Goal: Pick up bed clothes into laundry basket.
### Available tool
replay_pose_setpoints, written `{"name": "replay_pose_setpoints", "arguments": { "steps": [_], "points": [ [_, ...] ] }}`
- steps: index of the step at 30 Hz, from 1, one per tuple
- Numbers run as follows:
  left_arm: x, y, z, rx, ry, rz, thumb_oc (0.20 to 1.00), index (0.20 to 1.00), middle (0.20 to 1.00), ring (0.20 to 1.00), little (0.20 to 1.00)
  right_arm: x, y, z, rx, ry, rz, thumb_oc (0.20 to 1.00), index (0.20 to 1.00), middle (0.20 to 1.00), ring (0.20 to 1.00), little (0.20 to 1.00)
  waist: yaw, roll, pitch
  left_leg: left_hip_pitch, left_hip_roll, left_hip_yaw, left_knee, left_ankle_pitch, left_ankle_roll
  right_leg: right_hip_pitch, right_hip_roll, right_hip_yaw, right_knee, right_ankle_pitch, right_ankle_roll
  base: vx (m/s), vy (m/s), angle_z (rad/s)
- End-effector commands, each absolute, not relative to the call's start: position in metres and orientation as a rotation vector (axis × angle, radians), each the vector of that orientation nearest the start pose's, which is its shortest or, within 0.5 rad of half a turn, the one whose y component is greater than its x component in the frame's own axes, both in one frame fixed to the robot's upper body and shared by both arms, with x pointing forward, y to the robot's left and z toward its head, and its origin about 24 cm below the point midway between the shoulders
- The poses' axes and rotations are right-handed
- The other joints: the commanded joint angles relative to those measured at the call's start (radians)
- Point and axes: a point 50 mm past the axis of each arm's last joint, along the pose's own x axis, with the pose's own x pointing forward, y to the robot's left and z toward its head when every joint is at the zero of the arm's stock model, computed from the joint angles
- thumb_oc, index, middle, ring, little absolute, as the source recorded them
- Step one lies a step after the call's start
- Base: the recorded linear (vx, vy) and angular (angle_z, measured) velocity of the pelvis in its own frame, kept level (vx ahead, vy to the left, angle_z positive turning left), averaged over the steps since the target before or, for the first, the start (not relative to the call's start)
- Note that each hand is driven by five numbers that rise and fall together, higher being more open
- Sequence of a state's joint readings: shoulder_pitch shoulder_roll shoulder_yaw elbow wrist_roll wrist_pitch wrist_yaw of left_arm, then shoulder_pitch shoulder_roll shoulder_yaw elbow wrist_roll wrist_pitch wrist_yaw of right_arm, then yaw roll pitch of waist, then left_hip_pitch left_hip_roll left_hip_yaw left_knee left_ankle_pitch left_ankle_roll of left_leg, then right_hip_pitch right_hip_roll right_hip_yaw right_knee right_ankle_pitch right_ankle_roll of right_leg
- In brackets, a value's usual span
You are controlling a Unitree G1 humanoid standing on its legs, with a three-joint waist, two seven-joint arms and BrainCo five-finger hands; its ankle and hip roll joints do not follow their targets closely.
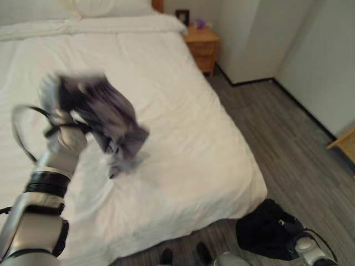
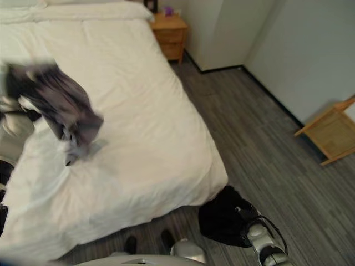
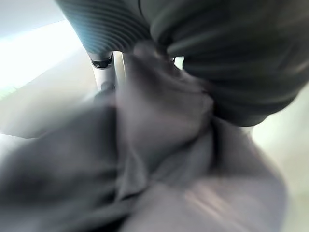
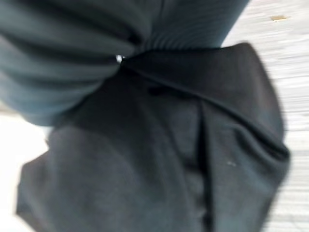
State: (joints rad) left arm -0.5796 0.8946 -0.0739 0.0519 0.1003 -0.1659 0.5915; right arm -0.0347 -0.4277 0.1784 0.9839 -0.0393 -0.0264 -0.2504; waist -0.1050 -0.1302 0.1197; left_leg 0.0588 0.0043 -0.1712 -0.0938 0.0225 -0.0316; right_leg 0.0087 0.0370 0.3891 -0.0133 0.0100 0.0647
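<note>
A grey piece of clothing (image 1: pixel 108 119) hangs over the white bed (image 1: pixel 183 127), bunched up in the left hand (image 1: pixel 61 119), whose fingers are curled round it. The right hand (image 2: pixel 260 235) is low by the bed's corner, its fingers closed on a black piece of clothing.

You'll see the left arm (image 1: pixel 58 155) as a rounded silver-grey shell, with 1 broad black ring edged by thin silver bands just behind the hand. The left hand (image 3: pixel 113 26) wears a dark cover of fine parallel ribs. The right arm (image 2: pixel 265 238) is silver with black bands behind its hand, and the right hand (image 4: pixel 67 53) carries the same dark ribbed cover.
</note>
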Motion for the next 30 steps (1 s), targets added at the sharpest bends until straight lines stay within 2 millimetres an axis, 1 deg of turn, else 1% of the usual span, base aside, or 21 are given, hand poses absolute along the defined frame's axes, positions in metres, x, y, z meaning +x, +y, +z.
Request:
{"name": "replay_pose_setpoints", "arguments": {
  "steps": [1,2,3,4,5,6,7,10,11,12,15,19,20,21,22,23,24,25,26,27,30],
  "points": [
    [0.272,0.264,0.230,0.634,-0.868,0.600,0.200,0.200,0.200,0.200,0.200,0.156,-0.293,-0.083,-0.665,0.691,-0.246,0.200,0.200,0.200,0.200,0.200,-0.048,-0.010,-0.071,0.015,-0.027,0.056,0.007,-0.127,0.022,-0.090,-0.037,-0.049,-0.011,0.135,0.106,-0.11,-0.042,-0.66],
    [0.271,0.264,0.229,0.633,-0.865,0.598,0.200,0.200,0.200,0.200,0.200,0.155,-0.294,-0.082,-0.666,0.696,-0.246,0.200,0.200,0.200,0.200,0.200,-0.046,-0.006,-0.077,0.017,-0.026,0.058,0.007,-0.136,0.024,-0.088,-0.037,-0.049,-0.014,0.129,0.105,-0.16,-0.038,-0.73],
    [0.267,0.263,0.229,0.592,-0.881,0.607,0.200,0.200,0.200,0.200,0.200,0.163,-0.295,-0.066,-0.687,0.598,-0.259,0.200,0.200,0.200,0.200,0.200,-0.058,-0.001,-0.067,0.024,-0.019,0.086,0.007,-0.129,0.025,-0.107,-0.039,-0.083,0.010,0.140,0.109,-0.09,0.004,-0.56],
    [0.263,0.258,0.227,0.555,-0.884,0.597,0.200,0.200,0.200,0.200,0.200,0.175,-0.295,-0.044,-0.706,0.478,-0.279,0.200,0.200,0.200,0.200,0.200,-0.054,0.022,-0.059,0.032,0.003,0.125,0.007,-0.140,0.025,-0.121,-0.064,-0.177,0.028,0.113,0.106,-0.12,-0.005,-0.76],
    [0.263,0.258,0.227,0.555,-0.883,0.597,0.200,0.200,0.200,0.200,0.200,0.175,-0.295,-0.043,-0.707,0.479,-0.279,0.200,0.200,0.200,0.200,0.200,-0.053,0.023,-0.060,0.033,0.004,0.125,0.007,-0.142,0.025,-0.120,-0.063,-0.178,0.028,0.112,0.106,-0.27,-0.024,-1.54],
    [0.254,0.245,0.230,0.516,-0.931,0.549,0.200,0.200,0.200,0.200,0.200,0.199,-0.293,0.013,-0.790,0.186,-0.334,0.200,0.200,0.200,0.200,0.200,-0.049,0.066,-0.049,0.042,0.061,0.240,0.007,-0.136,0.005,-0.104,-0.171,-0.466,0.045,0.053,0.065,-0.23,-0.036,-1.68],
    [0.254,0.244,0.229,0.514,-0.930,0.548,0.200,0.200,0.200,0.200,0.200,0.198,-0.294,0.013,-0.793,0.188,-0.336,0.200,0.200,0.200,0.200,0.200,-0.048,0.069,-0.049,0.044,0.063,0.240,0.007,-0.138,0.004,-0.101,-0.170,-0.468,0.045,0.052,0.065,-0.28,-0.078,-1.84],
    [0.244,0.240,0.220,0.481,-0.929,0.546,0.200,0.200,0.200,0.200,0.200,0.212,-0.293,0.057,-0.856,-0.016,-0.390,0.200,0.200,0.200,0.200,0.200,-0.031,0.091,-0.057,0.065,0.100,0.333,0.007,-0.141,0.000,-0.075,-0.229,-0.569,0.044,0.055,0.069,-0.15,-0.154,-1.09],
    [0.237,0.245,0.217,0.470,-0.925,0.578,0.200,0.200,0.200,0.200,0.200,0.224,-0.289,0.087,-0.865,-0.158,-0.429,0.200,0.200,0.200,0.200,0.200,-0.008,0.106,-0.061,0.080,0.120,0.392,0.007,-0.139,-0.004,-0.063,-0.278,-0.661,0.051,0.063,0.072,-0.09,-0.154,-1.41],
    [0.237,0.246,0.217,0.469,-0.925,0.581,0.200,0.200,0.200,0.200,0.200,0.224,-0.289,0.087,-0.867,-0.159,-0.428,0.200,0.200,0.200,0.200,0.200,-0.005,0.108,-0.059,0.083,0.120,0.399,0.007,-0.140,-0.004,-0.063,-0.276,-0.655,0.049,0.065,0.073,-0.04,-0.185,-2.08],
    [0.229,0.255,0.212,0.504,-0.902,0.638,0.200,0.200,0.200,0.200,0.200,0.247,-0.261,0.147,-0.828,-0.473,-0.420,0.200,0.200,0.200,0.200,0.200,0.039,0.128,-0.069,0.138,0.155,0.535,0.007,-0.155,-0.020,-0.050,-0.324,-0.811,0.001,0.094,0.085,0.08,-0.204,-1.84],
    [0.233,0.254,0.210,0.504,-0.896,0.644,0.200,0.200,0.200,0.200,0.200,0.254,-0.243,0.165,-0.774,-0.581,-0.390,0.200,0.200,0.200,0.200,0.200,0.036,0.127,-0.081,0.166,0.196,0.575,0.018,-0.134,-0.055,-0.038,-0.274,-0.768,-0.049,0.085,0.082,0.18,-0.274,-1.29],
    [0.234,0.254,0.209,0.498,-0.886,0.642,0.200,0.200,0.200,0.200,0.200,0.259,-0.231,0.177,-0.751,-0.644,-0.332,0.200,0.200,0.200,0.200,0.200,0.039,0.137,-0.070,0.155,0.247,0.559,0.132,-0.063,-0.082,-0.033,-0.230,-0.733,-0.058,0.065,0.063,0.22,-0.383,-0.40],
    [0.234,0.253,0.204,0.462,-0.869,0.640,0.200,0.200,0.200,0.200,0.200,0.262,-0.222,0.185,-0.752,-0.687,-0.288,0.200,0.200,0.200,0.200,0.200,0.078,0.124,-0.032,0.059,0.277,0.446,0.341,0.033,-0.075,-0.008,-0.189,-0.684,-0.066,0.044,0.025,0.21,-0.389,-0.63],
    [0.234,0.253,0.205,0.461,-0.870,0.639,0.200,0.200,0.200,0.200,0.200,0.262,-0.223,0.185,-0.752,-0.687,-0.288,0.200,0.200,0.200,0.200,0.200,0.075,0.127,-0.032,0.044,0.283,0.437,0.361,0.026,-0.077,-0.010,-0.186,-0.689,-0.065,0.043,0.022,0.10,-0.327,-0.96],
    [0.232,0.252,0.201,0.418,-0.860,0.636,0.200,0.200,0.200,0.200,0.200,0.263,-0.221,0.186,-0.764,-0.693,-0.272,0.200,0.200,0.200,0.200,0.200,0.100,0.106,-0.019,-0.014,0.281,0.364,0.431,0.059,-0.065,0.001,-0.185,-0.666,-0.074,0.037,0.008,0.20,-0.235,-1.42],
    [0.229,0.251,0.190,0.383,-0.818,0.629,0.200,0.200,0.200,0.200,0.200,0.267,-0.219,0.186,-0.793,-0.685,-0.245,0.200,0.200,0.200,0.200,0.200,0.160,0.082,-0.004,-0.119,0.157,0.218,0.509,-0.022,-0.029,0.023,-0.184,-0.612,-0.074,0.013,0.003,0.19,-0.215,-1.21],
    [0.229,0.251,0.190,0.381,-0.818,0.628,0.200,0.200,0.200,0.200,0.200,0.267,-0.219,0.186,-0.793,-0.686,-0.245,0.200,0.200,0.200,0.200,0.200,0.159,0.080,-0.005,-0.129,0.151,0.218,0.517,-0.021,-0.024,0.018,-0.190,-0.612,-0.074,0.017,0.005,0.24,-0.136,-1.39],
    [0.227,0.251,0.185,0.374,-0.798,0.630,0.200,0.200,0.200,0.200,0.200,0.268,-0.218,0.187,-0.804,-0.685,-0.234,0.200,0.200,0.200,0.200,0.200,0.183,0.076,0.003,-0.168,0.106,0.178,0.532,-0.048,-0.018,0.028,-0.188,-0.581,-0.074,0.010,0.010,0.27,-0.027,-1.04],
    [0.224,0.252,0.177,0.359,-0.765,0.633,0.200,0.200,0.200,0.200,0.200,0.270,-0.214,0.186,-0.803,-0.683,-0.209,0.200,0.200,0.200,0.200,0.200,0.217,0.075,0.015,-0.213,0.069,0.139,0.473,-0.064,-0.018,0.041,-0.192,-0.536,-0.074,0.001,0.019,0.30,-0.038,-0.83],
    [0.222,0.254,0.167,0.353,-0.711,0.629,0.200,0.200,0.200,0.200,0.200,0.271,-0.214,0.180,-0.812,-0.656,-0.190,0.200,0.200,0.200,0.200,0.200,0.248,0.079,0.012,-0.228,0.016,0.142,0.342,-0.080,-0.003,0.065,-0.185,-0.502,-0.074,-0.026,0.028,0.33,0.002,-0.68]
  ]
}}
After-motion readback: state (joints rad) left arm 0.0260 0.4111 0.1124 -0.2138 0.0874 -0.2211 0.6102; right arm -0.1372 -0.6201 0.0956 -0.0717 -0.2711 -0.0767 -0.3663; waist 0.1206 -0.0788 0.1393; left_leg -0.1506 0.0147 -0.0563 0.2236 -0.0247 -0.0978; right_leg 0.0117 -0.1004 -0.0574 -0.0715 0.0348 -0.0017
